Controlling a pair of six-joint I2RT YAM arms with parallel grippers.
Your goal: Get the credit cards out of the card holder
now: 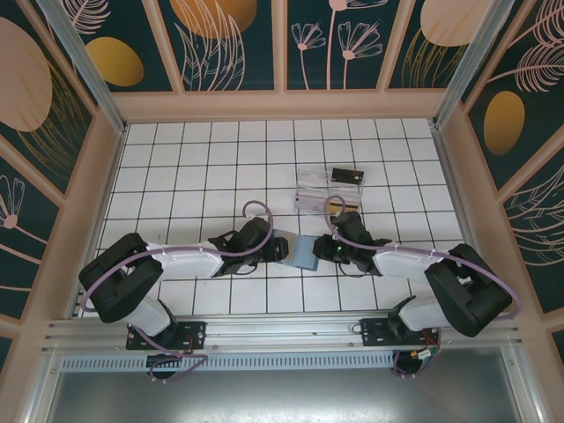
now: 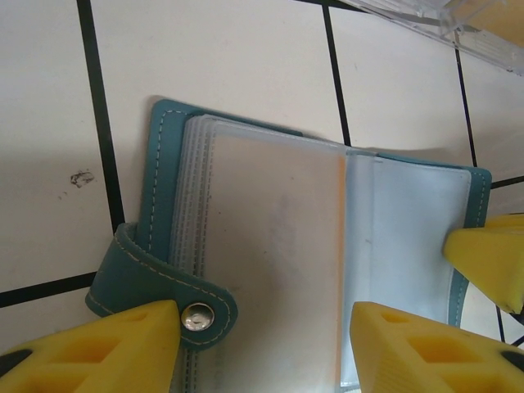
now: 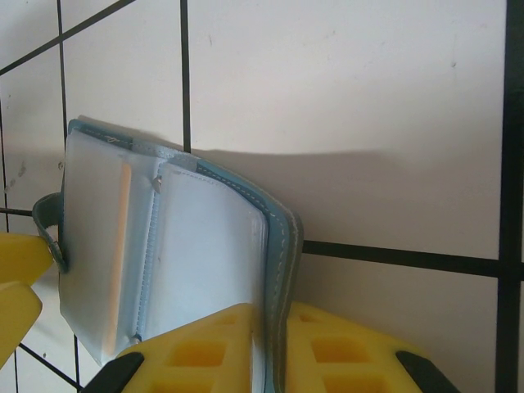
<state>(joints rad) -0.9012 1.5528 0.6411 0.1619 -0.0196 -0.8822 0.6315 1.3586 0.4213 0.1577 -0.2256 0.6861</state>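
Clear plastic box [image 1: 329, 188] close behind card holder [image 1: 304, 256]; table [image 1: 194, 167] open to left and far back.

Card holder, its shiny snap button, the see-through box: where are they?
card holder [image 2: 278, 246], left wrist view, on its clear sleeve.
snap button [image 2: 195, 316], left wrist view, on the metal stud.
clear box [image 1: 313, 189], top external view, on its clear plastic.

Bright, even overhead light — soft shadow past the card holder [image 3: 205, 246], wrist views hazy, near edges unfocused

Teal card holder [image 1: 300, 253] lies open on the tiled table [image 1: 194, 167], clear sleeves [image 2: 278, 246] up, snap strap [image 2: 155, 286] undone
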